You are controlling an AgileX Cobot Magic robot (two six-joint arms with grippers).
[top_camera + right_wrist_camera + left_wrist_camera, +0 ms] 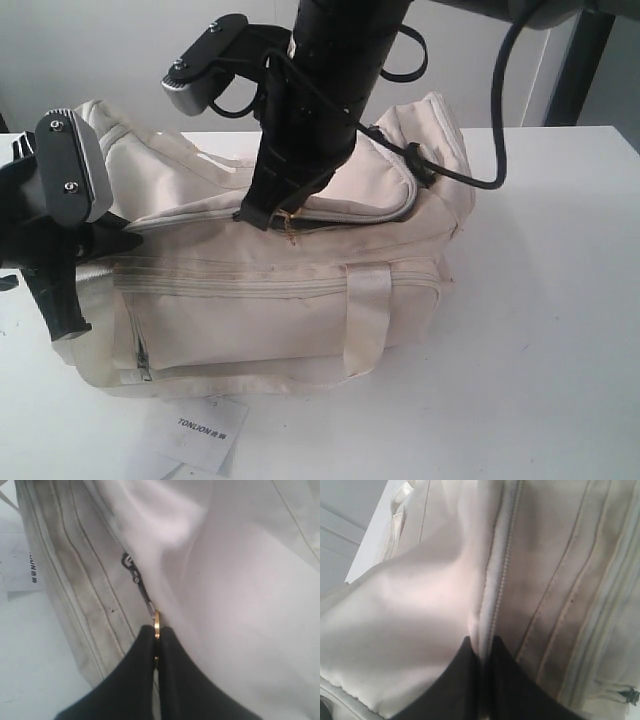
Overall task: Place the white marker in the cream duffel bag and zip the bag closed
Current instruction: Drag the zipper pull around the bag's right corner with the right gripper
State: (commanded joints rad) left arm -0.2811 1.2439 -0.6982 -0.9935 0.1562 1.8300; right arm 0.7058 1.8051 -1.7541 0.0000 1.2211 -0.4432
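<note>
Right wrist view: right gripper [156, 634] clamped tight on small gold ring zip pull [156, 620] of soft cream fabric duffel bag [240, 580]; left gripper [481, 650] pinches its zip seam [502, 570].

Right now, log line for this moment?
step: zipping top flap | right gripper: shut on zip pull ring | left gripper: shut on cream duffel bag seam | white marker: not visible

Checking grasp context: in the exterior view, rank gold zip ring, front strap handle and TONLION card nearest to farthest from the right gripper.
1. gold zip ring, pinched in the right gripper jaws.
2. front strap handle, on the cream duffel bag front.
3. TONLION card, on the table before it.
</note>
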